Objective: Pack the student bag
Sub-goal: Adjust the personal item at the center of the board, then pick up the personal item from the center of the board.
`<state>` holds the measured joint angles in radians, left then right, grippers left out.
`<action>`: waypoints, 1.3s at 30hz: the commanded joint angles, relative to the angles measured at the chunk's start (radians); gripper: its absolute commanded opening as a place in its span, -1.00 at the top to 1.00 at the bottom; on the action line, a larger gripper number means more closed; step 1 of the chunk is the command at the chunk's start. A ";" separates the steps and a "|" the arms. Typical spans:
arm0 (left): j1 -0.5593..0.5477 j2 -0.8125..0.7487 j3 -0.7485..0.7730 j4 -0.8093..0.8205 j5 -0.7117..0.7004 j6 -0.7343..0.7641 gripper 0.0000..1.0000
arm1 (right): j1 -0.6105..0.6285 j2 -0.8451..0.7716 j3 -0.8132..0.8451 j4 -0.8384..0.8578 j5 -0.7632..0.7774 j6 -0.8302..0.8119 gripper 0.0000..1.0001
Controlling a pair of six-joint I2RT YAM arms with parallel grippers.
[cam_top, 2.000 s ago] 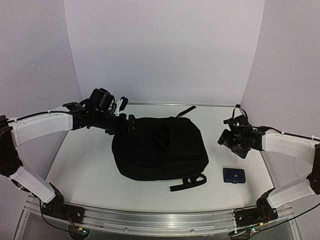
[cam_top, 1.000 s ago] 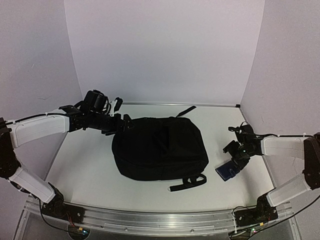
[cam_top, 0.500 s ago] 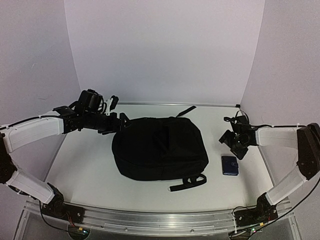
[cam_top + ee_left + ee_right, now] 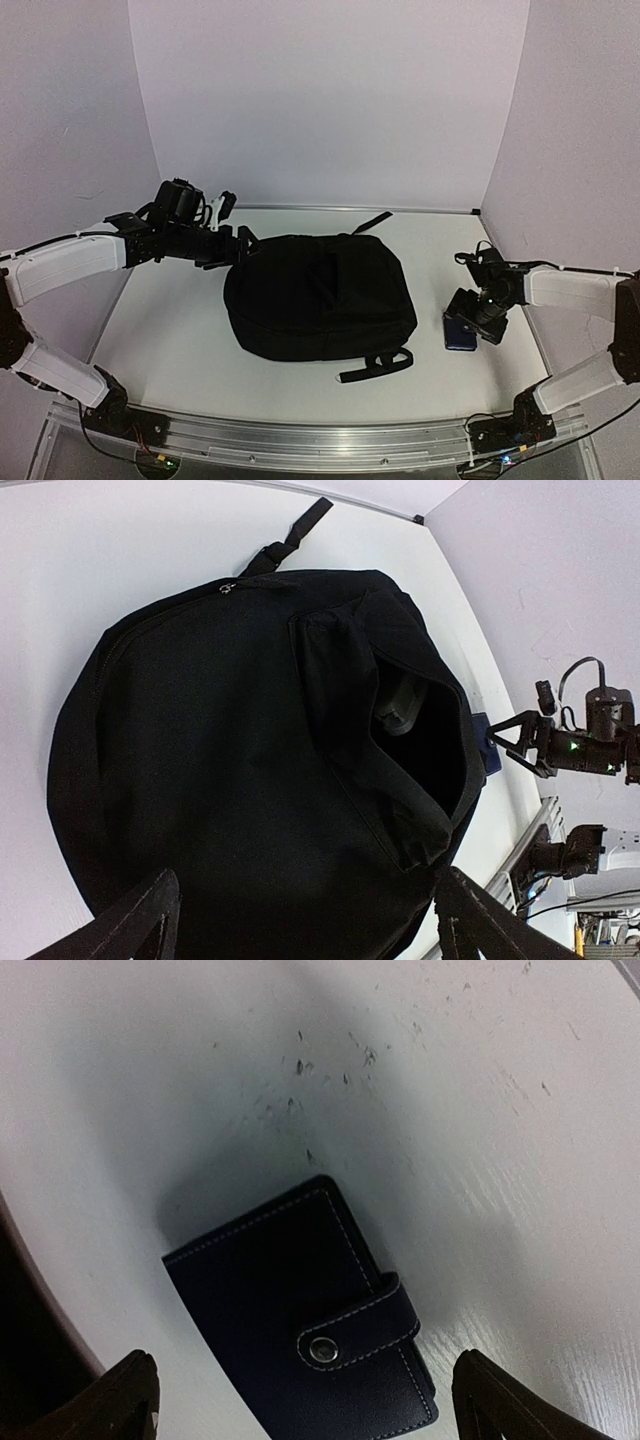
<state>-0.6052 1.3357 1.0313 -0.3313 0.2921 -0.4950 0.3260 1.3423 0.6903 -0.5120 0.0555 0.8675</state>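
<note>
The big soft black fabric backpack point(image 4: 318, 295) is lying in the middle of the bench point(image 4: 170, 330), with the left fingers point(image 4: 135, 930) hanging open by it. The right fingers point(image 4: 500, 1400) are hanging wide open over a small dark-blue wallet point(image 4: 310, 1330) near the right edge.

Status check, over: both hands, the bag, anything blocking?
Left hand open, at student bag's far-left corner. Right hand open, above blue wallet, not gripping. Bag lies flat, pocket gaping. Nothing in the way.
</note>
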 commanded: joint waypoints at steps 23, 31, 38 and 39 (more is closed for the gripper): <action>0.012 -0.029 -0.003 0.028 0.022 0.006 -0.76 | 0.057 0.147 0.027 -0.019 -0.040 -0.130 -0.68; 0.011 -0.039 0.003 0.023 0.062 0.001 -0.76 | 0.061 0.044 0.034 -0.008 -0.102 -0.149 -0.35; 0.012 -0.055 0.039 0.074 0.171 -0.041 -0.73 | 0.164 -0.151 0.180 -0.031 -0.110 -0.115 -0.21; 0.011 -0.058 0.045 0.090 0.188 -0.057 -0.73 | 0.200 -0.159 0.206 -0.032 -0.097 -0.109 -0.20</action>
<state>-0.5999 1.3303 1.0313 -0.3274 0.3921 -0.5062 0.4328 1.2655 0.7533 -0.5568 -0.0519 0.7376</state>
